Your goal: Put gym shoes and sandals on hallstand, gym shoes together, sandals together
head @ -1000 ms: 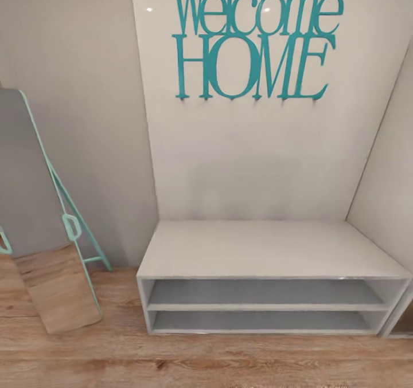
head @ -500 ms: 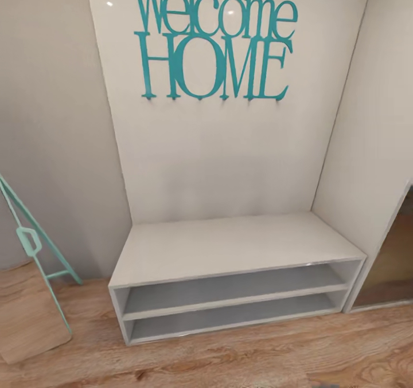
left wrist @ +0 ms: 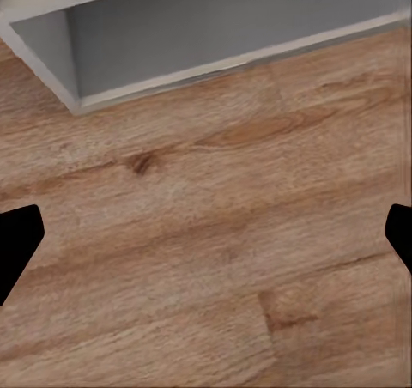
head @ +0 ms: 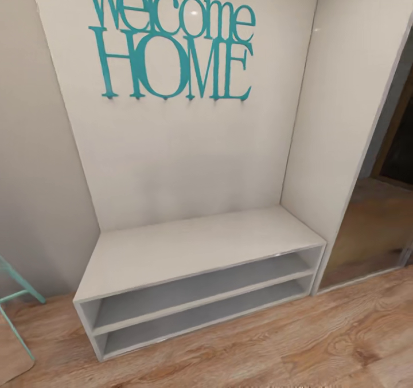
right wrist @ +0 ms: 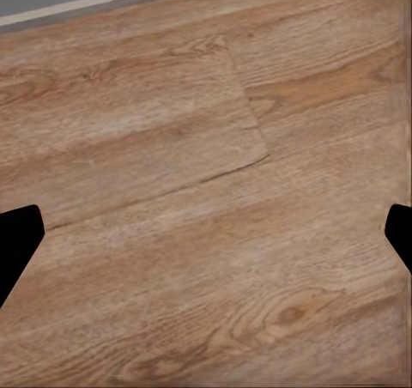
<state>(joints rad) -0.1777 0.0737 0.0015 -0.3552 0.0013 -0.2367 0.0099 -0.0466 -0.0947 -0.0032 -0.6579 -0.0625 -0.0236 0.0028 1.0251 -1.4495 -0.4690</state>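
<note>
The gym shoes and the sandals are out of view. Light brown wood-grain corridor floor [head: 321, 342] runs along the front of the head view. In the left wrist view my left gripper [left wrist: 206, 242] is open, its black fingertips [left wrist: 17, 246] far apart over bare planks near the corner of the grey hallstand [left wrist: 77, 62]. My right gripper [right wrist: 206, 242] is open too, with nothing but floor [right wrist: 215, 190] between its fingertips [right wrist: 17, 246].
The plain pale-grey two-tier hallstand [head: 189, 245] stands against the wall under a teal "Welcome HOME" sign [head: 172, 44]; both its tiers are bare. A teal mirror frame [head: 14, 296] leans at the far left. A mirrored sliding door [head: 373, 227] lies to the right.
The head view has swung to the right, so the hallstand and sign sit further left in the picture. The leaning mirror has almost left the frame, and the mirrored door has come in at the right.
</note>
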